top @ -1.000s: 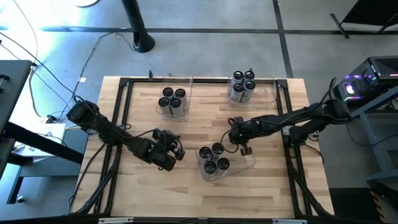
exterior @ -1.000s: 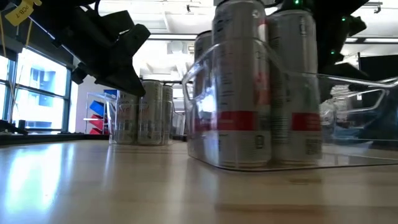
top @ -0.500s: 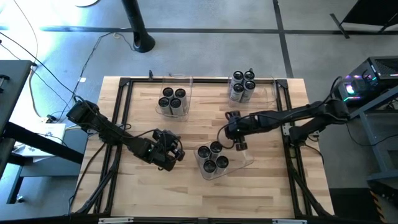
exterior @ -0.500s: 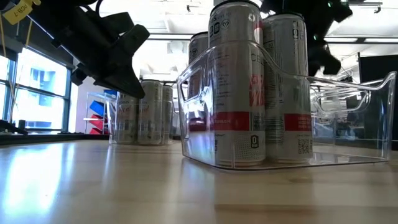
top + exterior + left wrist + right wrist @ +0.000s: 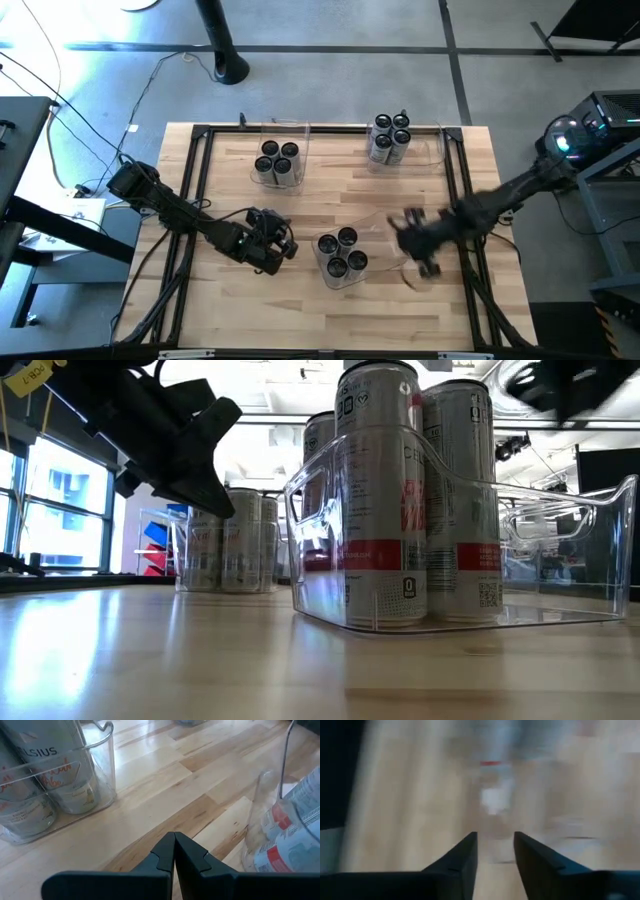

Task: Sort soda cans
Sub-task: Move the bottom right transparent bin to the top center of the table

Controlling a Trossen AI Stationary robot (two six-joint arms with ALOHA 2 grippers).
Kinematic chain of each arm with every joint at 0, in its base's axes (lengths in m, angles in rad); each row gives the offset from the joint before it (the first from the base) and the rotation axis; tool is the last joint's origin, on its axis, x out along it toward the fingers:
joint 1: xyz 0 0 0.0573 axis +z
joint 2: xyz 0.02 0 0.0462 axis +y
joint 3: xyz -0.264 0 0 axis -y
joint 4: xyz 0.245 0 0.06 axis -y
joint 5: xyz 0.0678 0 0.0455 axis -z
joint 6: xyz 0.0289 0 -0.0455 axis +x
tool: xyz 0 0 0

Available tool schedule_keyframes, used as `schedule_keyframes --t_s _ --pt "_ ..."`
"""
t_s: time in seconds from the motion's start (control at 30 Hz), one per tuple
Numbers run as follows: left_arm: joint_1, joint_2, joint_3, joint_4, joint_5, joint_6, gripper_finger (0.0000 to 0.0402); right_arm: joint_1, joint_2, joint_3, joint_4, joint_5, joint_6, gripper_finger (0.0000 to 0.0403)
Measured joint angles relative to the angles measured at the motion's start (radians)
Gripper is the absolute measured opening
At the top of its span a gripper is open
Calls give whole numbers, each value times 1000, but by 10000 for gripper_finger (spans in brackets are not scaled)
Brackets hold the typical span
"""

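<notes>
Twelve soda cans sit in three clear bins on the table, both arms empty.

Four soda cans [image 5: 278, 158] fill the far-left bin [image 5: 296, 133], four more cans [image 5: 389, 135] the far-right bin [image 5: 432, 148], and four cans [image 5: 342, 254] stand at the left end of the near bin [image 5: 560, 560]. The left jaws [image 5: 283, 249] hover just left of the near cans, pressed together and holding nothing. The right jaws [image 5: 424, 258], blurred, hang by the near bin's right end, slightly parted and holding nothing.
</notes>
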Motion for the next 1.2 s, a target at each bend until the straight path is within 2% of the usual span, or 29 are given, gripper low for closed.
schedule_keyframes --t_s 0.1,0.2,0.33,0.43,0.53,0.73,0.9,1.0,1.2 --pt "0 0 0 12 -15 0 2 170 -31 -58 109 -43 160 98" --pt "0 0 0 31 -38 1 2 313 -30 -145 278 -38 274 59" --pt "0 0 0 61 -46 36 2 405 -12 -277 449 67 398 8" --pt "0 0 2 106 -37 78 2 409 -5 -365 542 176 445 10" --pt "-4 -8 45 129 18 156 2 379 -5 -430 618 252 449 7" --pt "-60 -13 190 136 53 436 2 252 -5 -488 683 340 391 1" --pt "-125 -13 259 138 169 609 2 112 -4 -496 708 417 281 0" --pt "-164 -13 260 126 221 604 2 24 -4 -495 744 455 214 0" --pt "-228 20 253 121 283 436 1 -131 -4 -495 870 464 103 0"
